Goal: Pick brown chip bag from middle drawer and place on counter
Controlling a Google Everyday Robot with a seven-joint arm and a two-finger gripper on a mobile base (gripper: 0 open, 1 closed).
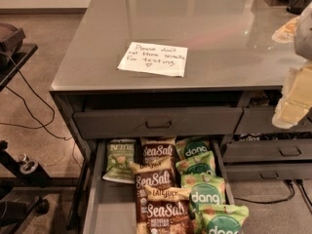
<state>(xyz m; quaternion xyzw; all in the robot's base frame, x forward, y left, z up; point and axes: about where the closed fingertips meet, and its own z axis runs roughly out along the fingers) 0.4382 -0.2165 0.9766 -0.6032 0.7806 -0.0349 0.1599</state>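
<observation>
The gripper [295,101] hangs at the counter's [219,28] right edge; its hold, I cannot tell. The brown chip bag [155,178] lies well down-left of it, below the counter's front.

Brown chip bags [167,211] read "Sea Salt"; green bags [204,195] "dang"; note [153,59] "for testing".

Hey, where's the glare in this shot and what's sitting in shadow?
Camera view: soft glare streaks the counter behind the note; the gap under its lip is shadowed; the middle drawer is evenly lit; the tool hangs at the right edge.
</observation>
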